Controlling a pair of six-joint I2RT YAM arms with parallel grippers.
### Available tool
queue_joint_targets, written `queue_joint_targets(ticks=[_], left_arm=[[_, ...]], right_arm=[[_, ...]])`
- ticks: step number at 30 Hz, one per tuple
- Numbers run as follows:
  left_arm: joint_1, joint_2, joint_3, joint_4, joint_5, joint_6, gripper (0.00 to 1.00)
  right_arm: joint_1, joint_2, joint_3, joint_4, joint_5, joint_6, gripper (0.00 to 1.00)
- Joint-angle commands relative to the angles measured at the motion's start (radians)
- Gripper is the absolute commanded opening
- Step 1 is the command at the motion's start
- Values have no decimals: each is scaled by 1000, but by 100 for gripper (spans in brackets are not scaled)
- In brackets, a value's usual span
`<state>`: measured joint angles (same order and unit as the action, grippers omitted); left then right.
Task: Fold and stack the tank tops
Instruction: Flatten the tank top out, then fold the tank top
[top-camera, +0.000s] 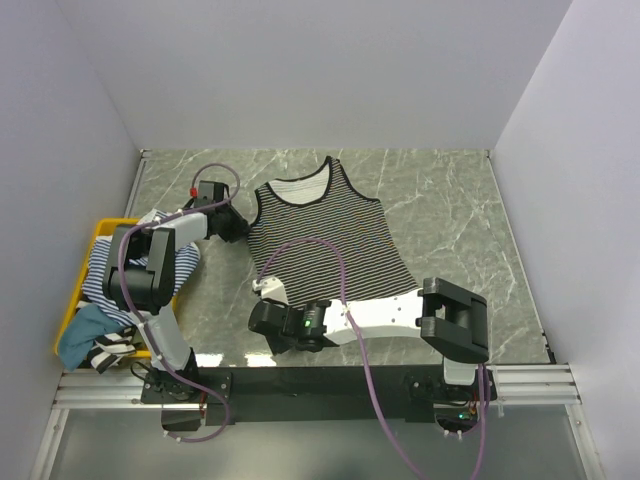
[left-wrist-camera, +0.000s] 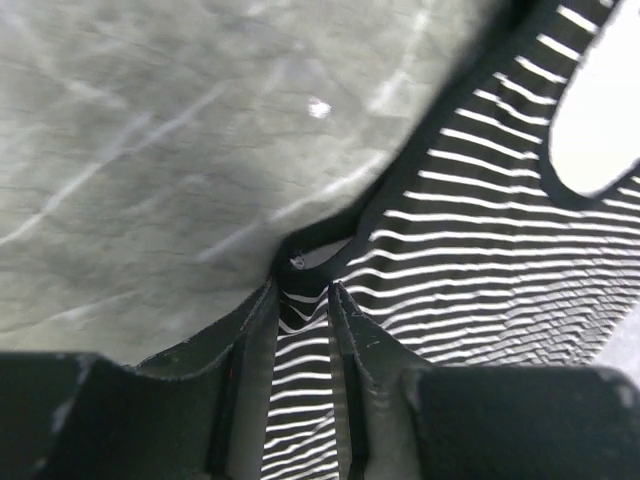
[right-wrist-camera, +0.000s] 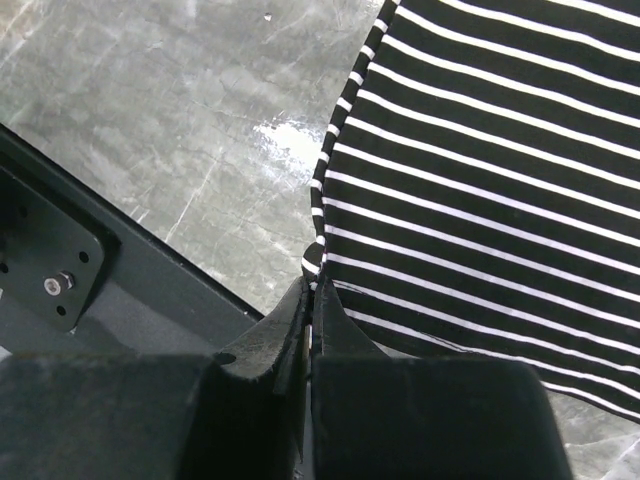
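Note:
A black-and-white striped tank top (top-camera: 325, 240) with black trim lies spread flat on the grey marble table, neck toward the far wall. My left gripper (top-camera: 238, 226) is at its left armhole edge. In the left wrist view the gripper (left-wrist-camera: 303, 288) has striped fabric (left-wrist-camera: 480, 250) between its part-open fingers, and the black trim puckers at the tips. My right gripper (top-camera: 264, 290) is at the top's near-left hem corner. In the right wrist view it (right-wrist-camera: 312, 285) is shut tight on the edge of the striped fabric (right-wrist-camera: 480, 170).
A yellow bin (top-camera: 100, 232) at the left table edge holds a blue-and-white striped top (top-camera: 100, 280) and a teal cloth (top-camera: 85, 330). White walls enclose the far, left and right sides. The black mounting rail (top-camera: 330, 380) runs along the near edge and shows in the right wrist view (right-wrist-camera: 120, 270).

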<state>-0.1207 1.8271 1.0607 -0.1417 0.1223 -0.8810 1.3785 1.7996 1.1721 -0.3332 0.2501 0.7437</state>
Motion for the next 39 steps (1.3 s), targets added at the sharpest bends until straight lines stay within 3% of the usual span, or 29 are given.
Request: queue_joint_targets(ticks=[1,9,14,20,24,33,39], left_arm=[[-2,-41,27,-30,-68,2,32],[-7,-72,13,-53,-110,17,43],[-17,-46,12,-44,-110,19,42],[-17,15,25,-36,-119,20,26],[-17,18,33,-50,-164,24,1],[-14,-146,-22,-85,-306,-12,0],[-16,-195,-13,-87,-313,-12,1]], right_arm=[[5,-60,3,19,0,20,0],[5,-71,11,5,2,19,0],[7,-74,11,5,3,25,0],[7,-85,1,14,-9,22,0],[7,-98,-6,42,-44,13,0],[42,-25,70,46,-129,0,0],[44,12,75,82,-184,3,0]])
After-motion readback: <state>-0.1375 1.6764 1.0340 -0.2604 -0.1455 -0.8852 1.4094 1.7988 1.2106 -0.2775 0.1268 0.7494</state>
